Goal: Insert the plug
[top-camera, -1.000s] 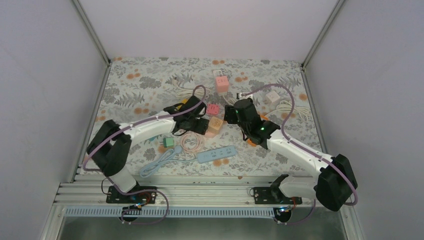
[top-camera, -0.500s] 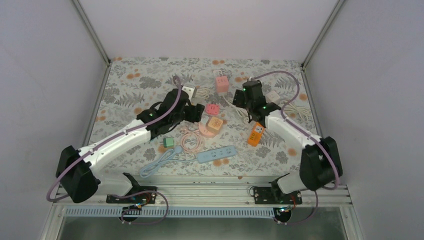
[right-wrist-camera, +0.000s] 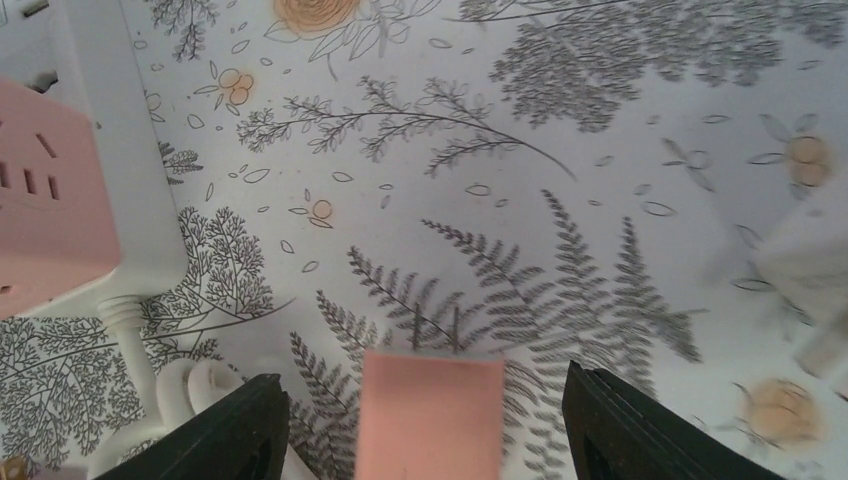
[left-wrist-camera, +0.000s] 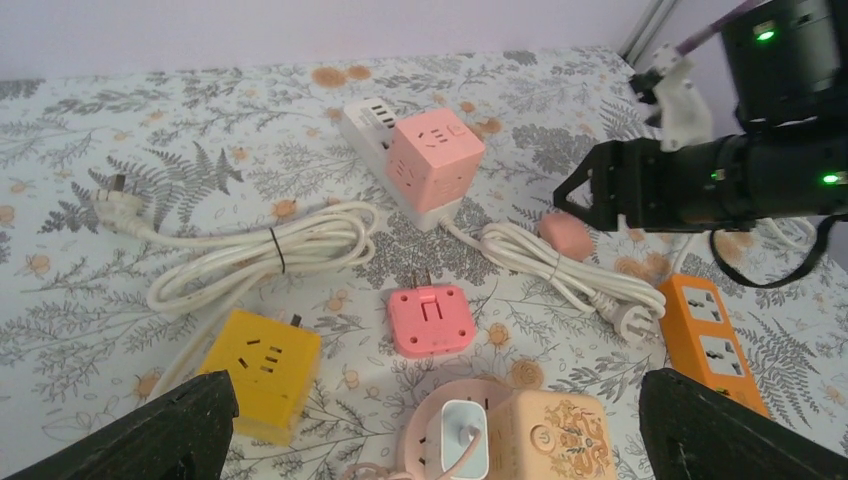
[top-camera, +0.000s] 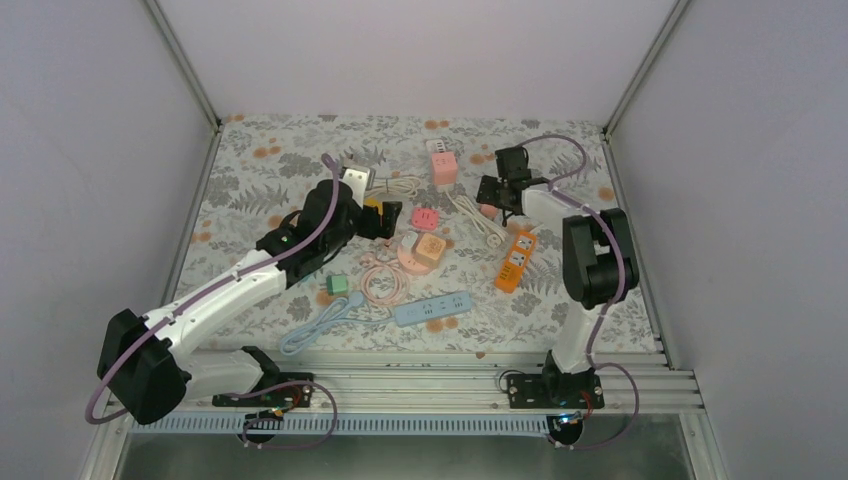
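A small pink plug [right-wrist-camera: 432, 415] with two prongs lies on the floral mat; it also shows in the top view [top-camera: 488, 211] and the left wrist view [left-wrist-camera: 566, 233]. My right gripper [right-wrist-camera: 425, 400] is open and hovers over it, one finger on each side, not touching; it also shows in the top view [top-camera: 497, 190]. My left gripper [left-wrist-camera: 440, 440] is open and empty, above a peach socket cube [left-wrist-camera: 560, 435] and a round pink base with a white charger [left-wrist-camera: 462, 432] plugged in. The left gripper also shows in the top view [top-camera: 385, 218].
A pink cube power strip [top-camera: 443, 165] with its white cable [left-wrist-camera: 560, 270] lies left of the plug. An orange strip [top-camera: 515, 260], flat pink adapter [left-wrist-camera: 430, 320], yellow cube [left-wrist-camera: 262, 370], coiled white cable [left-wrist-camera: 260, 250], blue strip [top-camera: 433, 310] and green cube [top-camera: 337, 284] lie around.
My right arm has lowered its gripper over the pink plug. My left arm has stretched further out. The orange strip is now uncovered.
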Controlling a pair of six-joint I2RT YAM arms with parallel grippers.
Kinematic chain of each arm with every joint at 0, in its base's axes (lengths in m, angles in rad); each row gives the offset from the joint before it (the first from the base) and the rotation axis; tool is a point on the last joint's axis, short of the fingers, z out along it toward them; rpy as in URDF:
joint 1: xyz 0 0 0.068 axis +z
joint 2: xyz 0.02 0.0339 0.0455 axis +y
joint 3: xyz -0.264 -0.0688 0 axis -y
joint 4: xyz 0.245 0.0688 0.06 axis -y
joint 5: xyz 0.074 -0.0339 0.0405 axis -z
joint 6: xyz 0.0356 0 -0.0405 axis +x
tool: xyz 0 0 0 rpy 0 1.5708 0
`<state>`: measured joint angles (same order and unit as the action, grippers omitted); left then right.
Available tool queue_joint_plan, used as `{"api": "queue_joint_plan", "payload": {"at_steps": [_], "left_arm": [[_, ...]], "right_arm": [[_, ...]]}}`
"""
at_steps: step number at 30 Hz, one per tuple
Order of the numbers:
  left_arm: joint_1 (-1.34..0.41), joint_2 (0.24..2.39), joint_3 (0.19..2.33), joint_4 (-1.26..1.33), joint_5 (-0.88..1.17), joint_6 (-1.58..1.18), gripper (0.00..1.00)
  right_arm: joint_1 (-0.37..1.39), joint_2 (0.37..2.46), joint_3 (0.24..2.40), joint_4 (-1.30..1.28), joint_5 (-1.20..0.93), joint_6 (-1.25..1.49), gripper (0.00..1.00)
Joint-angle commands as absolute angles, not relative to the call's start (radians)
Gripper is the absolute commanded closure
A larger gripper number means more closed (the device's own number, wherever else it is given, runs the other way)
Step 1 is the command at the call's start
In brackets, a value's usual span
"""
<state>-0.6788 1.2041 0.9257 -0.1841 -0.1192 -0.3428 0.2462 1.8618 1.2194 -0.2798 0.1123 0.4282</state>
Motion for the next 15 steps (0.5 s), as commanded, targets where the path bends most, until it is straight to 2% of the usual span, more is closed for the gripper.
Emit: {"api": "queue_joint_plan", "payload": {"at_steps": [1,9,15], "left_arm": [[-0.667,1.179,0.913,-0.127,-0.086,-0.310,0.00],[-0.664,1.205,0.924,-0.127,-0.071,-0.313,0.00],[-0.664,1.219,0.935,-0.132,-0.067,-0.316,0.00]], "right_arm": [[0.243,1.933,1.287,-0.312,0.081,0.419,0.30],[0.243,1.987,1.286,-0.333,0.107,0.418,0.32],[0.243,1.997,1.282,-0.312,0.101,0.425,0.48]]}}
